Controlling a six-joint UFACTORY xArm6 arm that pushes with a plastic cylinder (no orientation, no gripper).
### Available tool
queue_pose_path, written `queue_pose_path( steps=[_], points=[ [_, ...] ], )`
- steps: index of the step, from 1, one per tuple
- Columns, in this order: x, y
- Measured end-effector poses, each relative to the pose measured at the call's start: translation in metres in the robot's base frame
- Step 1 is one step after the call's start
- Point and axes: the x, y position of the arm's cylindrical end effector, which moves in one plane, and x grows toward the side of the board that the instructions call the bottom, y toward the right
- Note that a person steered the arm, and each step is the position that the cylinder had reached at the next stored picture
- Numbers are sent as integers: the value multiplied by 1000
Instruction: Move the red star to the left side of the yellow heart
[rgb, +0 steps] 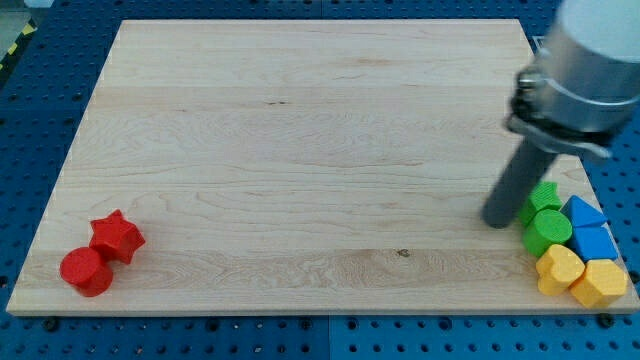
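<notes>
The red star (117, 237) lies near the board's bottom left corner, touching a red cylinder (86, 271) just below and left of it. The yellow heart (559, 269) sits in a cluster at the bottom right corner, next to a yellow hexagon (599, 283). My tip (497, 222) rests on the board just left of that cluster, beside the green blocks. It is far to the right of the red star.
The cluster at the bottom right also holds a green star (543, 196), a green cylinder (548, 231), a blue triangle (584, 213) and a blue block (596, 243). The wooden board (300, 150) lies on a blue perforated table.
</notes>
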Motion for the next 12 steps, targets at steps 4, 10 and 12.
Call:
queue_pose_path(
  steps=[4, 10, 12],
  points=[
    [-39, -414],
    [28, -301],
    [59, -264]
  ],
)
